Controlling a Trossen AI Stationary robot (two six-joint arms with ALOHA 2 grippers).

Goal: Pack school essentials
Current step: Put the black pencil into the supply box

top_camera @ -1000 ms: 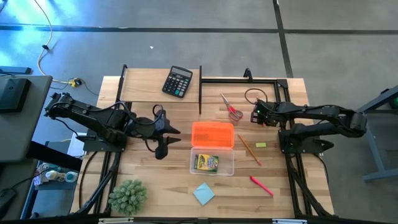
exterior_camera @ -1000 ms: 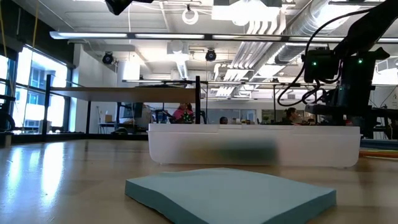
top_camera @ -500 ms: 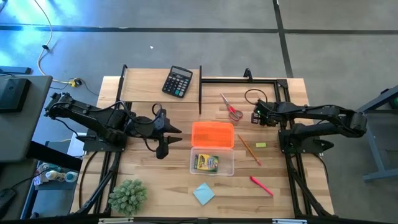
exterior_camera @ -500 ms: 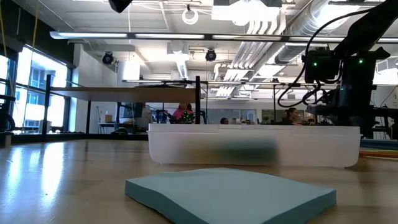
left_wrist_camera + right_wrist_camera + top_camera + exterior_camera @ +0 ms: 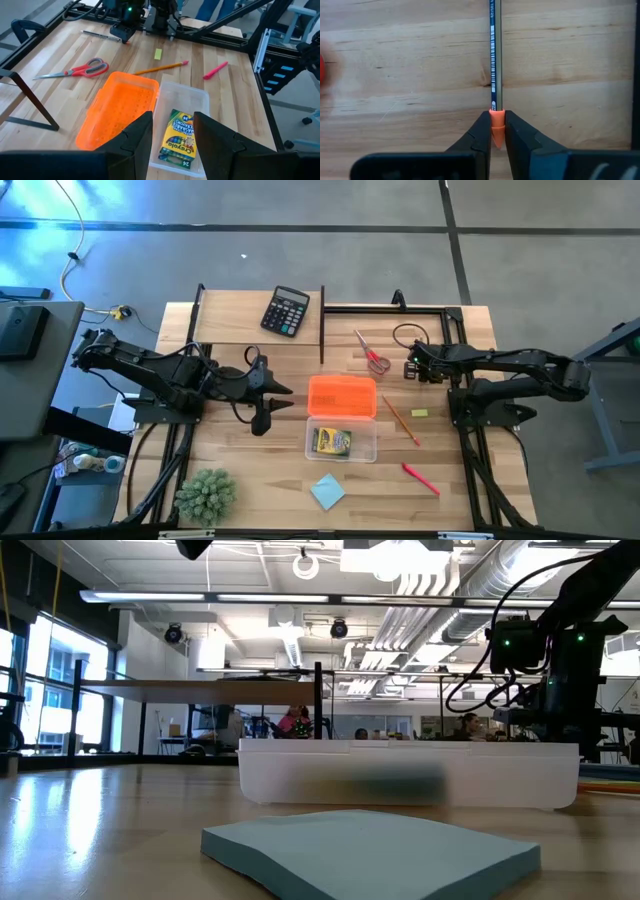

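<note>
My right gripper (image 5: pixel 410 366) is down at the table, right of the red-handled scissors (image 5: pixel 372 355), shut on a thin dark pencil (image 5: pixel 495 50) with an orange end. My left gripper (image 5: pixel 265 402) hovers open, left of the clear box (image 5: pixel 309 442) and its orange lid (image 5: pixel 342 395). The crayon pack (image 5: pixel 331 442) lies flat inside the box. A yellow pencil (image 5: pixel 400 420), a tiny yellow eraser (image 5: pixel 419 413) and a red pen (image 5: pixel 420 478) lie on the table right of the box. The light-blue note pad (image 5: pixel 327 491) lies near the front edge. My right gripper pinches the pencil's orange end (image 5: pixel 495 116) between its two fingertips (image 5: pixel 483 125). The fingers come from above, roughly in line with the pencil. The dark shaft (image 5: pixel 100 34) runs away from the fingers close along the wood; I cannot tell whether it is lifted clear.
A black calculator (image 5: pixel 286 311) sits at the far edge and a green spiky plant (image 5: pixel 206 495) at the near left corner. A black metal frame (image 5: pixel 322 325) stands across the far part of the table. Bare wood lies between the box and the left arm.
</note>
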